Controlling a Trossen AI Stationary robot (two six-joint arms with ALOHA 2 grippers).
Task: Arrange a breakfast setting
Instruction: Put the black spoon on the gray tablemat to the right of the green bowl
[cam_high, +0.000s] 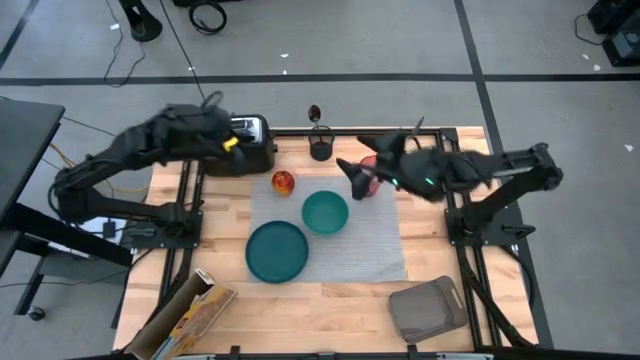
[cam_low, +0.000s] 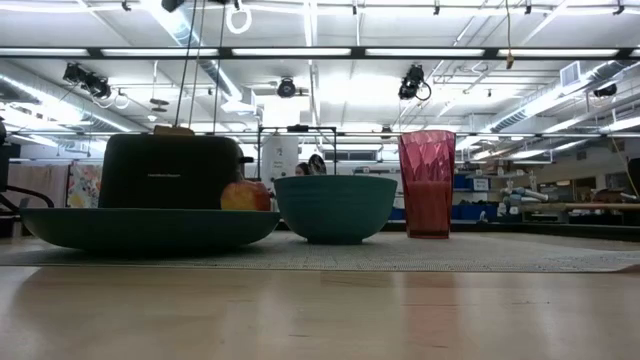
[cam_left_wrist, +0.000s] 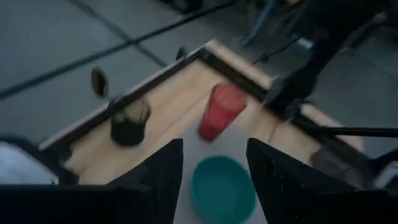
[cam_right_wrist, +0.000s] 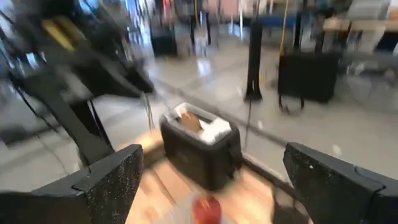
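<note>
From my remote seat I see the left tool (cam_high: 236, 143) above the toaster (cam_high: 243, 150) at the back of the bench (cam_high: 350, 290); in its wrist view the two fingers (cam_left_wrist: 163, 171) stand apart with nothing between them, so it is released and holds nothing. The right tool (cam_high: 352, 172) hangs high above the bench, clear of the pink-red cup (cam_high: 368, 177), its jaws spread wide and empty in the wrist view. The cup stands upright at the back right part of the grey placemat (cam_high: 370, 245). On the placemat also sit the teal bowl (cam_high: 325, 212) and the teal plate (cam_high: 277, 251), near each other. The apple (cam_high: 283, 182) lies between the toaster and the bowl.
</note>
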